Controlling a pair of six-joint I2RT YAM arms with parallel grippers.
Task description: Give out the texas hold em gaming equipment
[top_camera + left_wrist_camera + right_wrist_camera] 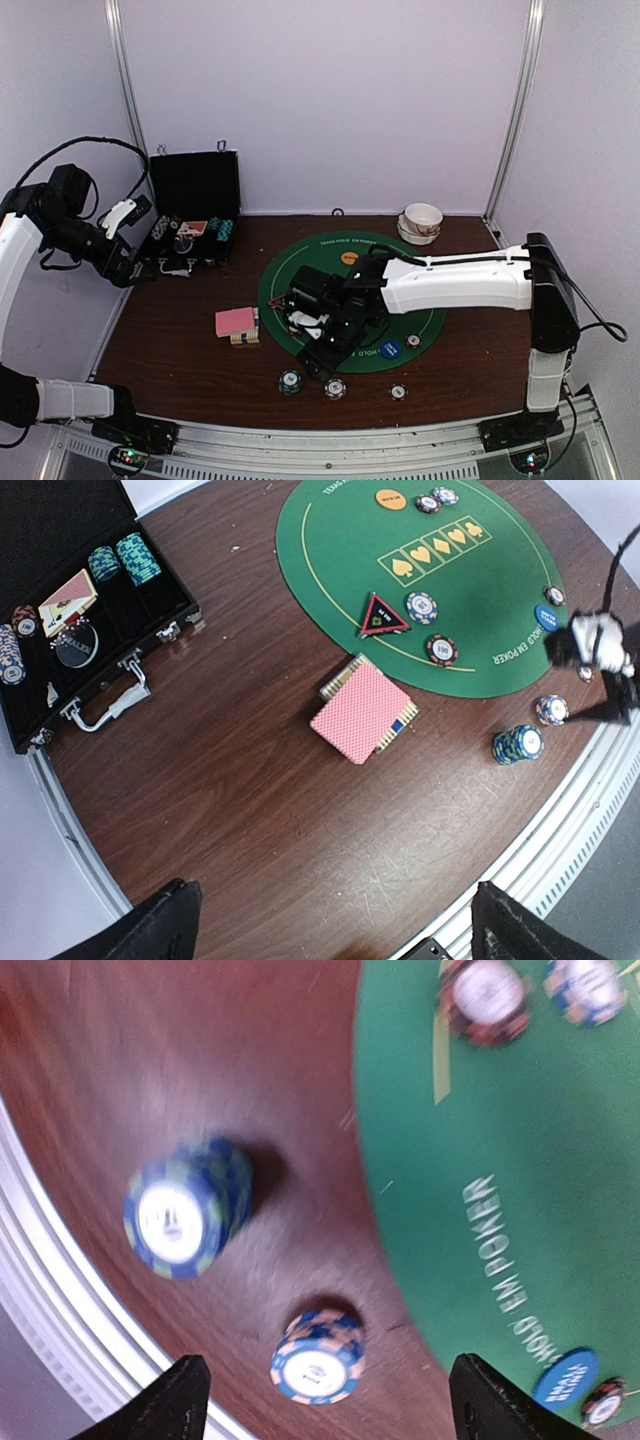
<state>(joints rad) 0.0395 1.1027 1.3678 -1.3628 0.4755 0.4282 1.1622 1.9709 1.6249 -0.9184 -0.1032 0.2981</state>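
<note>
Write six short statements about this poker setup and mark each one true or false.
1. The pink card deck lies on the green mat. False: it lies on the wooden table, beside the mat.
2. The black case stands open. True.
3. The left gripper grips a chip. False: it is open and empty.
4. The orange disc lies on the mat. True.
5. The triangular marker sits in the case. False: it lies on the mat.
6. The right gripper is open. True.
</note>
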